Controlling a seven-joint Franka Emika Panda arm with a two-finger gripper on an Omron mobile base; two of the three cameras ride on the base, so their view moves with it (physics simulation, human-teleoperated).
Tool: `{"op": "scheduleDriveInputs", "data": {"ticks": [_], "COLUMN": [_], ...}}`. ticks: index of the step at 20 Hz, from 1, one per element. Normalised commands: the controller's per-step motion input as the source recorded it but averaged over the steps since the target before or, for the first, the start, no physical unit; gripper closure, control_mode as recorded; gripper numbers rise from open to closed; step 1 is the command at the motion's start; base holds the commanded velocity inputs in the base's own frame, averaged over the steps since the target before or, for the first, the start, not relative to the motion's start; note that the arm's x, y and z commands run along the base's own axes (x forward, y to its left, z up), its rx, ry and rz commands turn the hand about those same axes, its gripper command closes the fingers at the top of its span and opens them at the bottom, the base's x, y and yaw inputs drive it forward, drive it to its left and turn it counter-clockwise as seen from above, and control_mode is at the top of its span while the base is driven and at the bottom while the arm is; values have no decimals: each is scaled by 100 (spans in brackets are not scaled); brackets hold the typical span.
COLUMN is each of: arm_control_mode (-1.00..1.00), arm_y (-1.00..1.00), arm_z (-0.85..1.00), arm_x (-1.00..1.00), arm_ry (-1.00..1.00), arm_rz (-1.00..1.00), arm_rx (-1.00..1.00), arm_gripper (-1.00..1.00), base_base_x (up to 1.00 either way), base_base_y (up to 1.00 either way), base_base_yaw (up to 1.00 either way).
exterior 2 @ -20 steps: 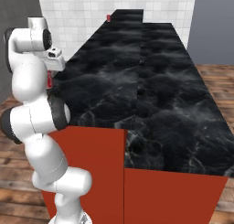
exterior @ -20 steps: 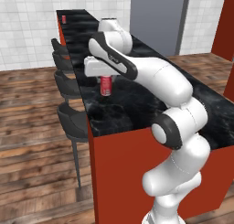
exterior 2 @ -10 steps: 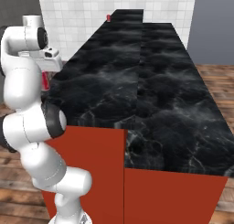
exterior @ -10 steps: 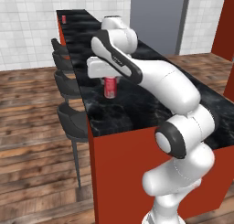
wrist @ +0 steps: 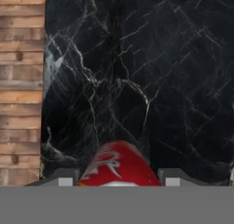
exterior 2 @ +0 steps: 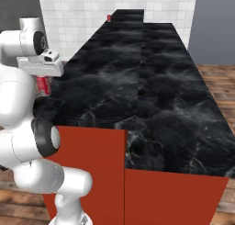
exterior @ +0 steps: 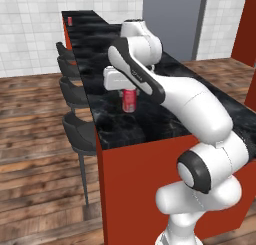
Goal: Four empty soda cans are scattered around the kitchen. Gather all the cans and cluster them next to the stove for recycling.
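A: How should the carry be done well?

B: The red soda can (exterior: 129, 100) is clamped between the fingers of the gripper (exterior: 129, 93), hanging just above the black counter (exterior: 150, 116). It is best kept upright and lifted clear of the counter edge before being taken toward the stove; a thin empty shell would likely dent if squeezed harder.

A: And the surfaces?

B: A smooth cylinder with white lettering is seen between the fingertips; below them, glossy black marble veined white. A second can (exterior: 70, 21) stands far beyond the fingers.
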Motion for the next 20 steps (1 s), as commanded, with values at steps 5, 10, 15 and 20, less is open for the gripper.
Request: {"op": "scheduleDriveInputs", "data": {"ticks": [5,10,15,20], "arm_control_mode": [-100,-100,-100,-100], "arm_y": [-12,-13,-10,-19], "arm_z": [15,13,9,0], "arm_x": [-32,-33,-33,-29], "arm_ry": [0,5,6,0], "arm_rz": [0,0,0,0], "arm_rx": [5,7,2,0], "arm_gripper": [100,100,100,100], "base_base_x": [0,0,0,0], "base_base_y": [0,0,0,0], "base_base_yaw": [0,0,0,0]}}
